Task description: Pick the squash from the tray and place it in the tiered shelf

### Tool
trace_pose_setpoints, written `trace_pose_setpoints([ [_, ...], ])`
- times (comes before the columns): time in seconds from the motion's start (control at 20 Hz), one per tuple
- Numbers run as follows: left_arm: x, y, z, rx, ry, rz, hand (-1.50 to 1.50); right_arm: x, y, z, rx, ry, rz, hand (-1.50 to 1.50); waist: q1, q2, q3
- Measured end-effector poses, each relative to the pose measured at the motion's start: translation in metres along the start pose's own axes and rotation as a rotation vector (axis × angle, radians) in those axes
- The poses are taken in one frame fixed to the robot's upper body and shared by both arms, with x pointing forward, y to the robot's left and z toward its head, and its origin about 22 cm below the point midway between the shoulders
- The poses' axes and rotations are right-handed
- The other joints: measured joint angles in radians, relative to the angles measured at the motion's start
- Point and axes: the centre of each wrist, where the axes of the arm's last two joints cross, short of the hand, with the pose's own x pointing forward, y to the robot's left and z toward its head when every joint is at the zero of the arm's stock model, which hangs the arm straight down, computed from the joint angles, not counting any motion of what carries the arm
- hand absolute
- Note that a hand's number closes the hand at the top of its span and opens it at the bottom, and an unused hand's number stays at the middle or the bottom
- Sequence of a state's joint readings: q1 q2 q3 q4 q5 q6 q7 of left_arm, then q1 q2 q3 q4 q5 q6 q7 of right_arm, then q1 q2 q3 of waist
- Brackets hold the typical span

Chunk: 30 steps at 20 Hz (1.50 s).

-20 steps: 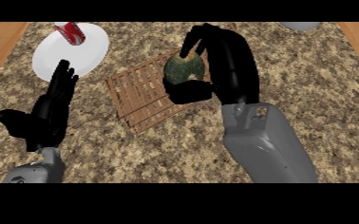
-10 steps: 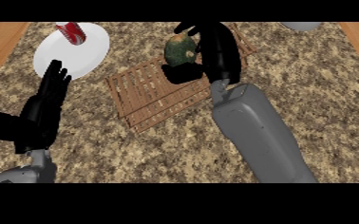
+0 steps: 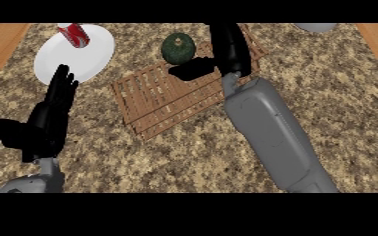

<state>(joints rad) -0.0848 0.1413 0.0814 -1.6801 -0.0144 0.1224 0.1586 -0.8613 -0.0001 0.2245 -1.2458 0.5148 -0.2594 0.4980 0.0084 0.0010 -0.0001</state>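
Looking down in the head view: the round dark-green squash (image 3: 178,48) sits at the far-left edge of the slatted wooden tiered shelf, apparently partly over the slats. Right hand (image 3: 221,55) lies beside the squash, over the shelf's far end; thumb points at the squash, fingers run straight away from the tray. Nothing is enclosed, and I can't tell if the thumb touches it. Left hand (image 3: 48,115) is left of the shelf, flat and relaxed, fingers up, resting and holding nothing. Beyond it, left of the shelf, is a round white plate (image 3: 70,60) with a red can (image 3: 74,34) at its far rim.

Handling judgement: rigid, hard rind, dense enough to roll; smooth skin may slip. Best grip spans the widest girth, fingers opposite thumb.
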Motion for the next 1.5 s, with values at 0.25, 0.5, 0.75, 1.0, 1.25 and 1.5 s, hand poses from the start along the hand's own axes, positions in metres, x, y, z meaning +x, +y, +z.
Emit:
trace_pose_setpoints([
  [0.25, 0.004, -0.004, 0.001, -0.002, 0.002, 0.001, 0.0, 0.008, -0.02, -0.006, -0.041, -0.045, -0.121, -1.5, -0.002, -0.001, 0.0],
  [0.5, 0.004, 0.003, 0.007, 0.002, 0.005, -0.007, 0.0, 0.017, -0.055, -0.001, -0.13, -0.022, -0.19, -1.5, -0.008, -0.003, 0.0],
  [0.75, 0.0, 0.006, 0.004, 0.011, 0.008, -0.01, 0.0, 0.001, -0.112, 0.009, -0.221, 0.065, -0.22, -1.5, -0.019, -0.005, 0.0],
  [1.0, 0.002, 0.011, 0.008, 0.015, 0.009, -0.008, 0.0, -0.027, -0.178, 0.035, -0.263, 0.122, -0.232, -1.5, -0.022, -0.006, 0.0],
  [1.25, -0.003, 0.007, 0.009, 0.015, 0.005, -0.006, 0.0, -0.054, -0.23, 0.06, -0.251, 0.133, -0.243, -1.5, -0.018, -0.004, 0.0],
  [1.5, 0.001, 0.007, 0.003, 0.011, 0.006, -0.003, 0.0, -0.08, -0.268, 0.079, -0.224, 0.12, -0.262, -1.5, -0.014, -0.003, 0.0],
])
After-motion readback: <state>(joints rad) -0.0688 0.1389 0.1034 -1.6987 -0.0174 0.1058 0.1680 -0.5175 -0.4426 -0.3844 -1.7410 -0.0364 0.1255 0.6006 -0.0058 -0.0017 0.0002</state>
